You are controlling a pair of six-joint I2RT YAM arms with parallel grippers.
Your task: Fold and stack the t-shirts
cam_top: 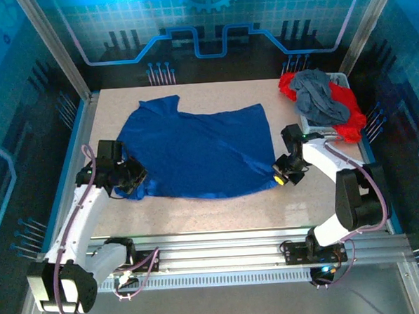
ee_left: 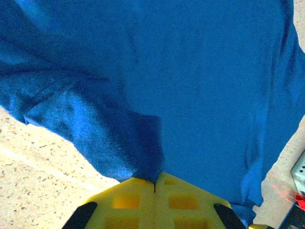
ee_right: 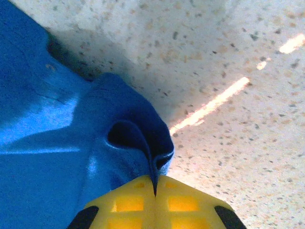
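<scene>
On the table [cam_top: 198, 214] lies the royal-blue t-shirt [cam_top: 202, 150]. The left gripper [cam_top: 131, 179] pinches its near-left edge, jaws pressed together; the right gripper [cam_top: 278, 178] likewise pinches its near-right corner.

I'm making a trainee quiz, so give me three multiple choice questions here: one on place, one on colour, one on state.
1. Where on the table is the pile of red and grey shirts? A far right corner; B near left corner; C centre.
2. What colour is the spread-out shirt? A red; B blue; C grey.
3. The left gripper and right gripper are: A both open; B both shut on that shirt; C one open.
Answers: A, it lies far right; B, plainly blue; B, each pinches the shirt's edge.
</scene>
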